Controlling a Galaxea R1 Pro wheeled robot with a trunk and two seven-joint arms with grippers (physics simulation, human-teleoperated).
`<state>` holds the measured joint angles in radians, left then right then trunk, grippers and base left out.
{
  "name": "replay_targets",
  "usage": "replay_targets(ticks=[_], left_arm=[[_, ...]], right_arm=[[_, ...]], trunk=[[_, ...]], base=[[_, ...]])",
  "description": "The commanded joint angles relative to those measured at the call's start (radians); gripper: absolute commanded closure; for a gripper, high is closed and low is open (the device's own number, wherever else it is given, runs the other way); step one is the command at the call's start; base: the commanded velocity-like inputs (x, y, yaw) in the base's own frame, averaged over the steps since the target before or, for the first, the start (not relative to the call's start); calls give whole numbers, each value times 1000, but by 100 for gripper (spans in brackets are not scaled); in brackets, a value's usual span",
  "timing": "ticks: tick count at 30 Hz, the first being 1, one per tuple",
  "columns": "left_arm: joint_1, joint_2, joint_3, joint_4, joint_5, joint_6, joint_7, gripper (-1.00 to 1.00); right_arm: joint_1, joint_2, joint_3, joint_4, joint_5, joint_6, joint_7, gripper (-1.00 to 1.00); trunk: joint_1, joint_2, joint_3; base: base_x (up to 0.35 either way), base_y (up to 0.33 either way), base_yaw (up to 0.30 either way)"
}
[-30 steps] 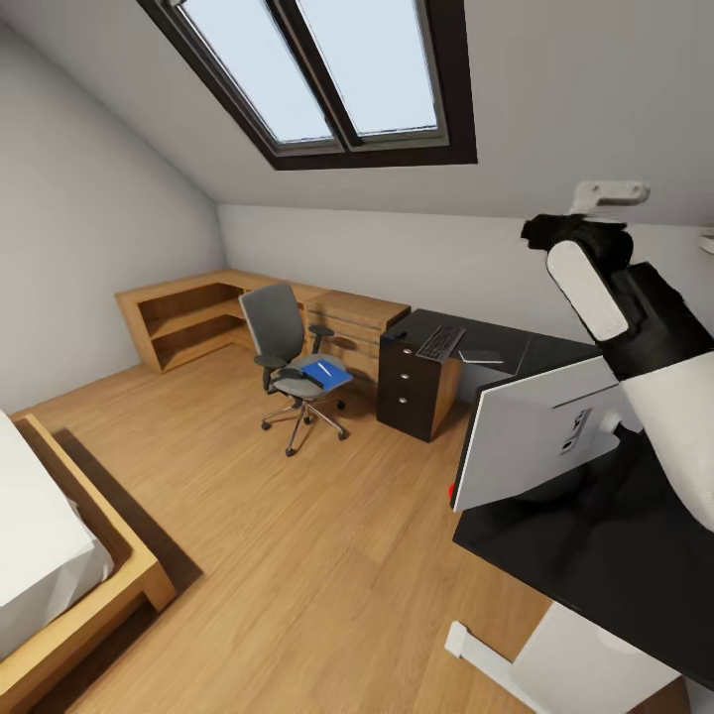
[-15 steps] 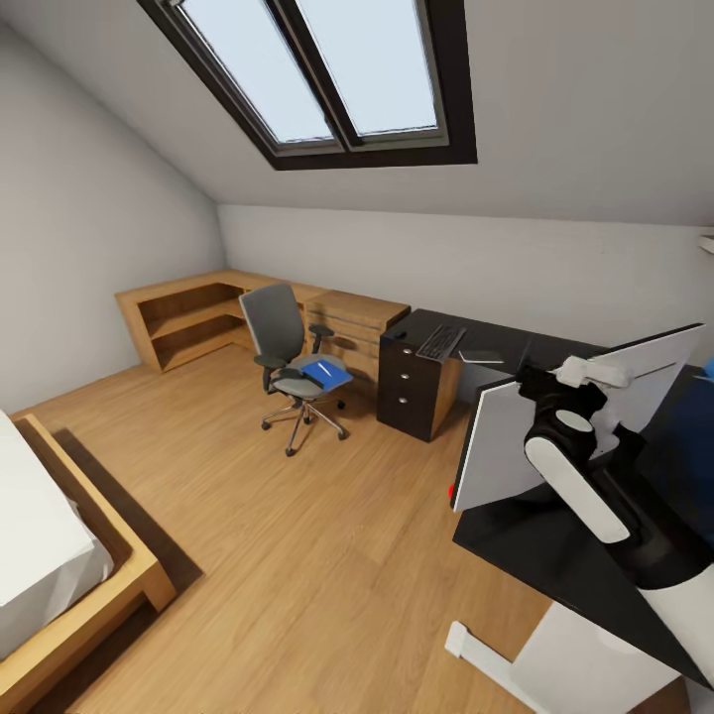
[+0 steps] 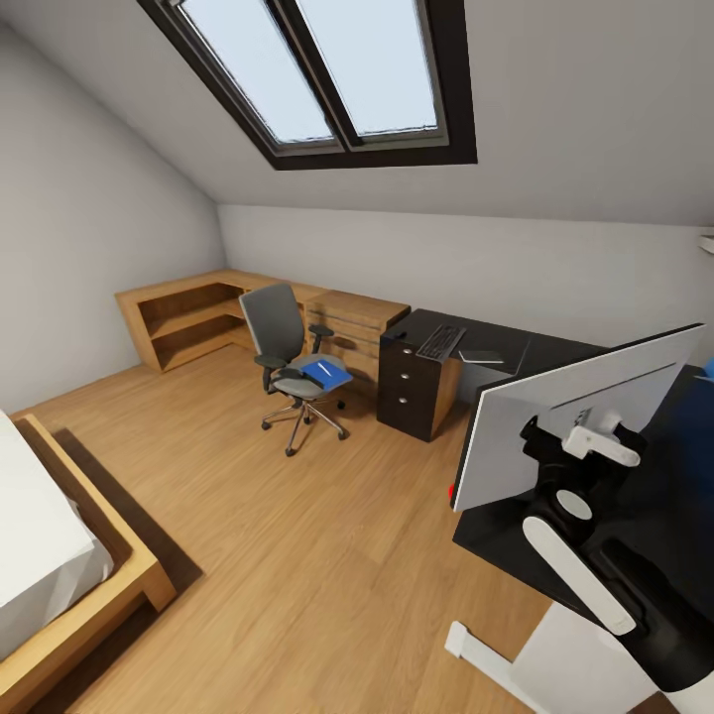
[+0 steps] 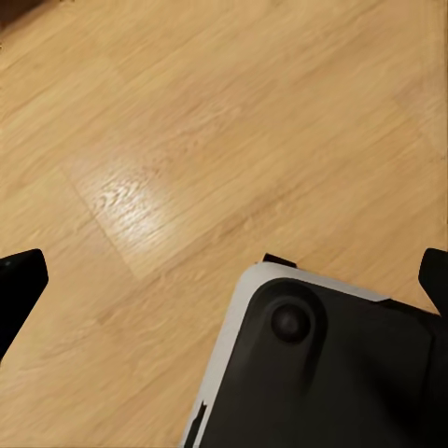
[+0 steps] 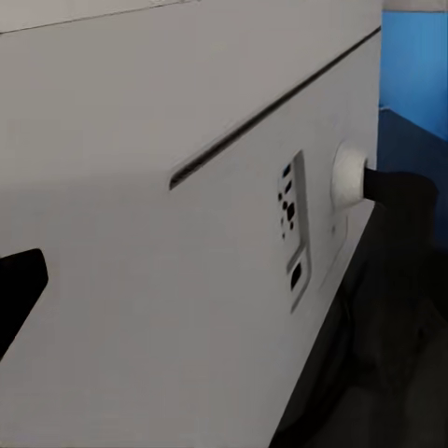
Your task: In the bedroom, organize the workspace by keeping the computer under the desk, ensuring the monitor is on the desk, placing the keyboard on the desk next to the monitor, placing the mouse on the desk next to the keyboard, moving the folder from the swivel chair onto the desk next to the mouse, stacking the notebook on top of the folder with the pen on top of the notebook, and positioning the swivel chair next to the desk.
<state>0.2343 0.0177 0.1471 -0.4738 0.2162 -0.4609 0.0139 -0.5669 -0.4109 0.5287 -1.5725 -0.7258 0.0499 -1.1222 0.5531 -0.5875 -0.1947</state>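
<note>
The grey swivel chair (image 3: 288, 359) stands on the wooden floor away from the black desk (image 3: 516, 550), with the blue folder (image 3: 325, 373) on its seat. A keyboard (image 3: 440, 343) and a flat grey item (image 3: 481, 355) lie on the desk's far part. The white-backed monitor (image 3: 580, 412) stands on the near part. My right gripper (image 3: 543, 436) points at the monitor's back (image 5: 187, 280), close to its ports; one dark fingertip (image 5: 19, 289) shows wide to the side, holding nothing. My left gripper (image 4: 224, 280) hangs open over the floor, above the robot's base.
A black drawer unit (image 3: 409, 389) sits under the desk's far end, beside a low wooden shelf run (image 3: 188, 319). A bed (image 3: 55, 565) fills the near left corner. A blue object (image 3: 706, 369) lies at the desk's right edge. Open floor (image 3: 297, 535) lies between bed and desk.
My right arm has swung down from head height to the back of the monitor. The camera, chair and desk items have not shifted.
</note>
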Motion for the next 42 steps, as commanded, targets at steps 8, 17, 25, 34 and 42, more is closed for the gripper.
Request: replay_targets(ticks=[8,17,25,34,42], left_arm=[[0,1,-1,0,6,-11,1,-100],[0,4,0,0,9,-12,5,-100],[0,4,0,10,9,-12,6,-100],[0,4,1,11,9,-12,6,-100],[0,5,1,11,9,-13,6,-100]], right_arm=[[7,1,8,3,14,-4,-7,-100],[29,3,10,21,12,-10,-5,-100],[43,4,10,34,12,-12,1,-100],[44,13,12,72,12,-31,5,-100],[44,19,16,88,12,-33,12,-100]], trunk=[[0,-1,-2],[0,-1,1],[0,-1,9],[0,-1,18],[0,-1,26]], base=[[0,0,0],[0,0,-44],[0,0,-204],[0,0,-236],[0,0,-243]])
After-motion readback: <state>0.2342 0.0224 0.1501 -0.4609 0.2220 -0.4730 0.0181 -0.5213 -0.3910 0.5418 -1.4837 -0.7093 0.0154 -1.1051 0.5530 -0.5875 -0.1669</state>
